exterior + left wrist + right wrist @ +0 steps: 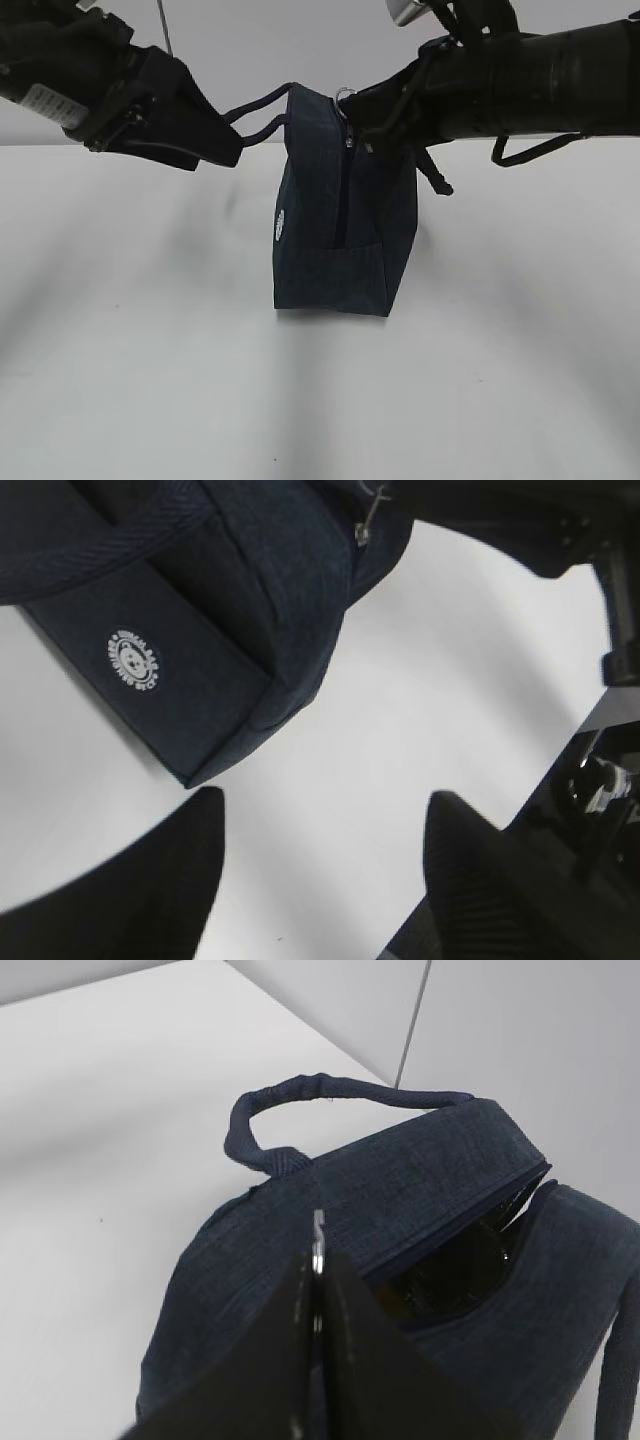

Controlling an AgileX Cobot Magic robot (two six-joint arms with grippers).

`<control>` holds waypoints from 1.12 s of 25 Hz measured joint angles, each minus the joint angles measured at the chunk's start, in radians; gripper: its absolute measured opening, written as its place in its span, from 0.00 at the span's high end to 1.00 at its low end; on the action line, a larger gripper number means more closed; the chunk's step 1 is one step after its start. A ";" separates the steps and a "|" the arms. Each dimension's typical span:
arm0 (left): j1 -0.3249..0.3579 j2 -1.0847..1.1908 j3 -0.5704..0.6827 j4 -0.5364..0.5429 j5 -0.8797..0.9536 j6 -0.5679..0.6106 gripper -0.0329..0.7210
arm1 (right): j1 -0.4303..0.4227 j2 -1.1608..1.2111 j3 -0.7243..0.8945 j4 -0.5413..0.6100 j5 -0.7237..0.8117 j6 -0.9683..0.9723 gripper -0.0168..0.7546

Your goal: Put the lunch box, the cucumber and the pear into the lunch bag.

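The dark navy lunch bag [335, 230] stands on the white table with its white logo [281, 225] facing left; it also shows in the left wrist view [230, 600] and the right wrist view [420, 1180]. My right gripper [357, 118] [318, 1260] is at the bag's top, shut on the metal zipper pull [318, 1235]. The zipper is partly open, showing a dark gap [460, 1270]. My left gripper [230, 148] [325, 800] is open and empty beside the bag's loop handles [258, 112]. The lunch box, cucumber and pear are out of view.
The white table [150, 380] stretches around the bag, with a pale wall behind. A dark frame [600, 780] stands at the table's edge in the left wrist view.
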 joint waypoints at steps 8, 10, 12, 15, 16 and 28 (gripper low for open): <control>0.000 0.043 0.000 -0.169 -0.071 -0.124 0.38 | 0.000 0.038 -0.004 0.122 -0.011 -0.022 1.00; 0.000 0.083 0.000 -0.243 -0.080 -0.131 0.38 | 0.000 0.038 -0.003 0.125 -0.009 -0.022 1.00; 0.000 0.130 0.000 -0.298 -0.088 -0.130 0.38 | 0.000 0.038 -0.003 0.125 -0.007 -0.023 1.00; 0.000 0.192 0.000 -0.362 -0.100 -0.088 0.38 | 0.000 0.038 -0.003 0.127 -0.007 -0.023 1.00; 0.000 0.204 0.000 -0.383 -0.107 -0.061 0.38 | 0.000 0.038 -0.003 0.127 -0.007 -0.023 1.00; 0.000 0.295 0.000 -0.554 -0.163 0.063 0.38 | 0.000 0.040 -0.005 0.129 -0.007 -0.024 1.00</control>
